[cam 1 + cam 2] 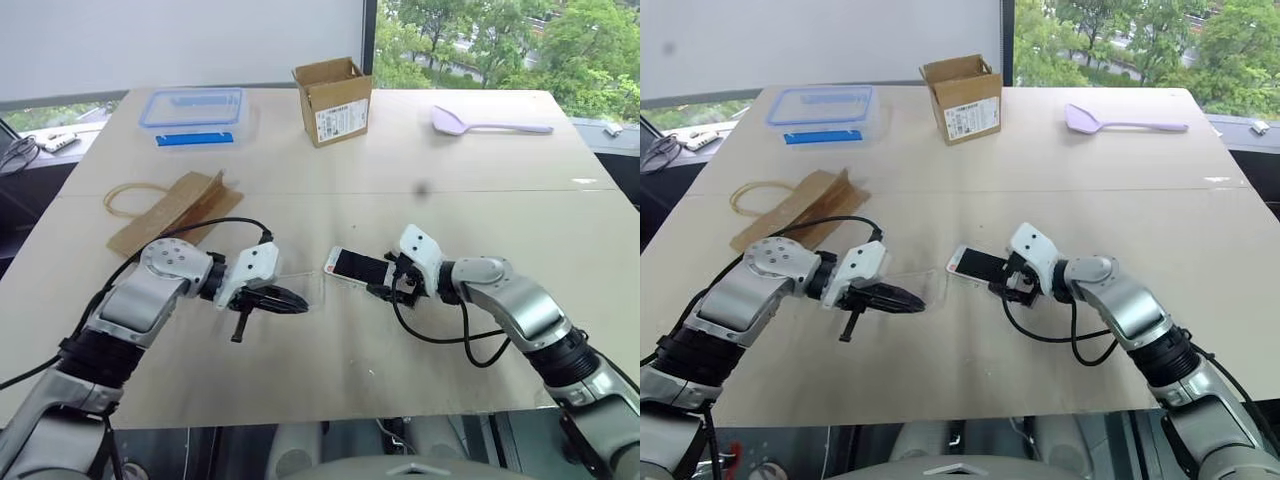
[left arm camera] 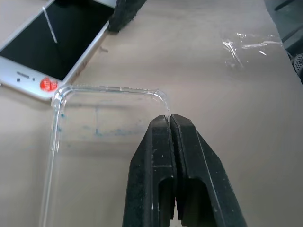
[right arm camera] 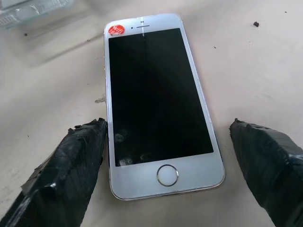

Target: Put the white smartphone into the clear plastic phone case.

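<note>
The case [image 2: 102,125] is held just off the table [image 1: 400,180] with nothing inside, its rim pinched in the clenched left gripper [image 2: 169,124]. The phone [image 3: 156,104] lies screen-up between the spread fingers of the right gripper [image 3: 165,156], ungrasped, just beyond the case's corner.

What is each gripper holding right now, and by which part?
The left gripper is shut on the clear case, pinching its rim near a corner. The right gripper holds nothing, open astride the white smartphone.

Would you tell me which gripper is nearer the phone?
Right: the right gripper straddles the phone, jaws open. The left gripper, shut, pinches the case edge beside it.
</note>
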Available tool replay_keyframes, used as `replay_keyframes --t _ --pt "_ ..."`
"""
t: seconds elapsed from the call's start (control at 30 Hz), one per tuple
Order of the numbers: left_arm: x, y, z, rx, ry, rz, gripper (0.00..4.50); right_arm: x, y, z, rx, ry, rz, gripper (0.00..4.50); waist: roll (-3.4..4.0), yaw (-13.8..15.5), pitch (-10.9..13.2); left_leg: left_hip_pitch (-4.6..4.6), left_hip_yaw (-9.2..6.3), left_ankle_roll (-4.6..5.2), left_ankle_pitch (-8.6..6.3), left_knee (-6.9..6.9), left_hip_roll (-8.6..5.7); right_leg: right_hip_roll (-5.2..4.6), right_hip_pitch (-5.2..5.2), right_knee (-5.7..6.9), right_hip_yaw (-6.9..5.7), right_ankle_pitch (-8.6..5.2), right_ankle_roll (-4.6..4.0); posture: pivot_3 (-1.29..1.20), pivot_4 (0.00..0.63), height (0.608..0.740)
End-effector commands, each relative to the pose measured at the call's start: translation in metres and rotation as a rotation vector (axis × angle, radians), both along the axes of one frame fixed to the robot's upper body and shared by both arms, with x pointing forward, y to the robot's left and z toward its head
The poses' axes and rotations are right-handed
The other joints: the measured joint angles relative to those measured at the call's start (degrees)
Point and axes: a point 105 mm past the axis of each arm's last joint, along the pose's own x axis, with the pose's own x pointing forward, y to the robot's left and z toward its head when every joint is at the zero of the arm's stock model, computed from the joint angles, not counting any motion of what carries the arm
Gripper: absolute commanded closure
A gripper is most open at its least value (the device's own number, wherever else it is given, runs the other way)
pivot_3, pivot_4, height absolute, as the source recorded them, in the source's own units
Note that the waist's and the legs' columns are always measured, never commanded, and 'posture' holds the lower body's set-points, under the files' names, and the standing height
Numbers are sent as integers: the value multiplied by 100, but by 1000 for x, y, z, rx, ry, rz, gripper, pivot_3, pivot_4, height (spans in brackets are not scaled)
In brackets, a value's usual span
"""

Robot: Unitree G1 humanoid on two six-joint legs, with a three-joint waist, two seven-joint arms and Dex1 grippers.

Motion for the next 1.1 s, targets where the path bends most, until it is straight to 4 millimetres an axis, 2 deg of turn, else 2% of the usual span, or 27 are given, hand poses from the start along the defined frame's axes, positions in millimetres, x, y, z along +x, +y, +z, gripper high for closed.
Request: replay_keyframes --t 0.03,0.2,0.4,0.5,0.6,0.8,0.97,1.0,1.1 --pt "2 -2 10 -11 -48 -4 4500 -8 -2 -16 -28 64 36 1585 -2 18 -3 1 -1 0 0 0 0 0 0 2 0 0 -1 0 150 740" --pt "4 -15 11 -26 -62 -31 4500 -8 -23 -8 -49 24 2 1588 -2 53 -3 -7 3 -1 0 1 -2 -1 -1 -4 2 6 4 0 150 740" --pt "15 -43 11 -21 -104 -94 4500 -25 -80 7 -71 5 -183 1588 -1 342 -2 -30 4 -1 -1 2 -14 -14 -2 -23 -6 17 2 0 150 740" --pt "24 -57 10 -13 -112 -117 4500 -36 -106 12 -84 -1 -279 1588 -1 363 -2 -41 -1 -1 -1 9 -21 -14 -2 -29 -4 15 0 0 150 740" --pt "31 -71 6 15 -122 -174 4500 -45 -121 19 -71 -11 -341 1588 -2 326 -2 -44 -8 0 0 13 -22 -10 -2 -26 -1 1 10 0 150 740" --pt "47 -112 -10 89 -114 -272 4500 -54 -128 35 24 -75 -398 1589 -1 259 -2 -40 -13 0 0 12 -21 -2 -3 -17 2 6 24 0 150 740" --pt "51 -131 -8 48 -55 -241 4500 -61 -123 44 73 -115 -379 1589 -1 189 -2 -45 -14 0 -1 11 -21 -1 -4 -22 6 6 26 0 150 740" --pt "51 -132 -7 45 -37 -227 3944 -63 -120 45 84 -118 -370 1589 -1 184 -2 -45 -14 0 -1 12 -21 -1 -4 -22 6 6 26 0 150 740" --pt "49 -129 0 -2 -48 -189 2658 -65 -115 48 97 -124 -340 1589 0 159 -1 -44 -14 0 -1 11 -21 -1 -5 -20 8 5 27 0 150 740"
